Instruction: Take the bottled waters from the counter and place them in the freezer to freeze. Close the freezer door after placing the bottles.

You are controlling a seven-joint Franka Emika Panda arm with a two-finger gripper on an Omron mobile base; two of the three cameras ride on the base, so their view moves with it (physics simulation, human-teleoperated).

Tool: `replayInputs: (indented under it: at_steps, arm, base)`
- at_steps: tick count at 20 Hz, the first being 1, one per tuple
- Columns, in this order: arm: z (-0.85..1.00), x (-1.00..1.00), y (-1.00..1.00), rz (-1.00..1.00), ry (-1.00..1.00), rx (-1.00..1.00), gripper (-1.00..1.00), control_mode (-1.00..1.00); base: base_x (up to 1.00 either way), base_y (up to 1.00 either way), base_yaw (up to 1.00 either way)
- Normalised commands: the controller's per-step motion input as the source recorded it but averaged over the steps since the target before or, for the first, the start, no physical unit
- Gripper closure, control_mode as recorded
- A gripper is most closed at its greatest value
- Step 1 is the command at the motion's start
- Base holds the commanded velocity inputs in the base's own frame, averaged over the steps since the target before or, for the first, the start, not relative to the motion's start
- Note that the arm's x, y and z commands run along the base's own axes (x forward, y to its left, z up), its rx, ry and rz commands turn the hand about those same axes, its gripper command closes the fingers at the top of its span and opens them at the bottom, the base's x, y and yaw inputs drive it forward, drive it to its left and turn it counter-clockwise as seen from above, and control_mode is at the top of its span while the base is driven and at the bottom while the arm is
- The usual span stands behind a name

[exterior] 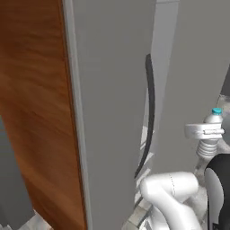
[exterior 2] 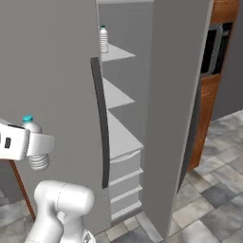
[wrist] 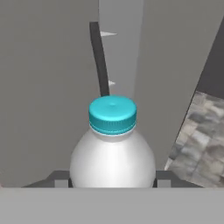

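- The gripper (exterior 2: 35,144) is clamped on a bottled water (exterior 2: 34,144), its fingers (wrist: 162,179) pressed to either side of the body just below the shoulder, as the hand view shows.
- This held bottle stands upright, teal cap on top, its long axis vertical; in the left base view it (exterior: 210,134) pokes above and below the white hand.
- Just beyond the bottle hangs the freezer door (exterior 2: 52,85), swung open, with its long dark bar handle (exterior 2: 100,123) running vertically near its edge.
- The freezer (exterior 2: 124,137) opening lies past that edge: in the right base view it is to the right of the held bottle and further in, its pale shelves stepping down from top to bottom.
- The second bottled water (exterior 2: 103,40) is already standing upright on the top shelf, well above the level of the hand.
- The relation that matters, as I judge it: the bottle has to travel sideways around the door's handle edge and then inward onto a shelf, staying upright so it clears the shelf above.
- The open door sits between the hand and the compartment, so clipping the handle looks like the main risk.
- Closing the door remains undone.
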Motion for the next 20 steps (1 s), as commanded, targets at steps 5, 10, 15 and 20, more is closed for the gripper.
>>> replayInputs:
  at_steps: [5,10,15,20]
  arm:
    - [0.00,0.00,0.00,0.00,0.00,0.00,1.00,1.00]
    - [0.00,0.00,0.00,0.00,0.00,0.00,1.00,1.00]
    - [0.00,0.00,0.00,0.00,0.00,0.00,1.00,1.00]
    - [0.00,0.00,0.00,0.00,0.00,0.00,1.00,1.00]
  base:
    - [0.00,-0.44,0.51]
    - [0.00,-0.31,0.42]
    - [0.00,-0.10,0.25]
    - [-0.06,-0.42,0.01]
